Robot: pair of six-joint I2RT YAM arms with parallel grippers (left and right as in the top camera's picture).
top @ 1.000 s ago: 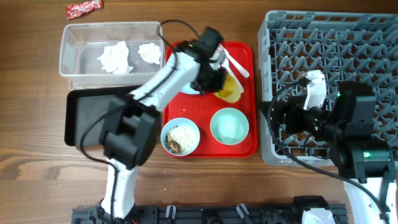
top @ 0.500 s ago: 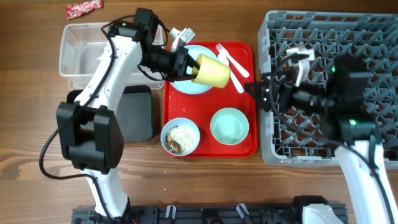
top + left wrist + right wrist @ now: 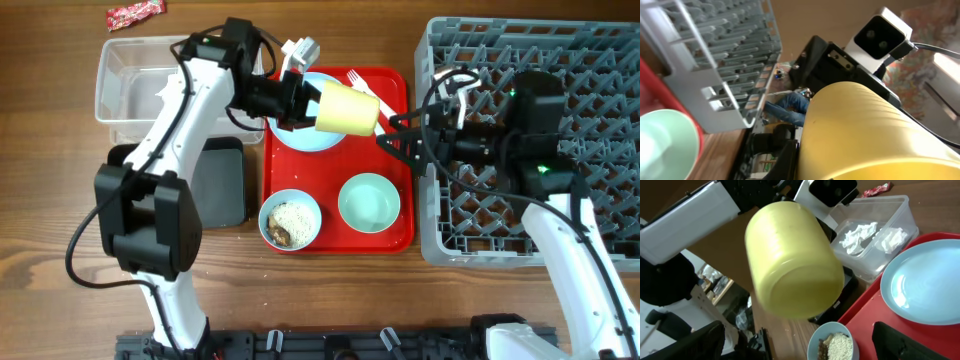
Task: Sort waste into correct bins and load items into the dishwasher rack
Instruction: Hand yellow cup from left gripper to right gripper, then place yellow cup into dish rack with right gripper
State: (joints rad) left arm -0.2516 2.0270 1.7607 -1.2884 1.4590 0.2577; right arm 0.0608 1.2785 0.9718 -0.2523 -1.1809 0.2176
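My left gripper (image 3: 308, 104) is shut on the small yellow cup (image 3: 348, 108), held on its side in the air above the pale blue plate (image 3: 300, 138) on the red tray (image 3: 395, 235). In the right wrist view the cup (image 3: 795, 260) fills the upper middle, its base towards the camera. My right gripper (image 3: 400, 135) is open just right of the cup, not touching it. White cutlery lies on the tray. The blue bowl (image 3: 291, 222) holds rice crumbs and brown scraps. The mint-green bowl (image 3: 368, 201) is empty. The dishwasher rack (image 3: 590, 60) stands at the right.
The clear tub (image 3: 125, 75) at the back left holds crumpled tissues (image 3: 860, 232). The black tray (image 3: 222, 185) lies in front of it. A red wrapper (image 3: 135, 12) lies on the table behind the tub. My left arm reaches across the tub.
My left gripper lifted the yellow cup off the tray and turned it on its side towards the right. My right gripper came left from the rack to the tray's right edge.
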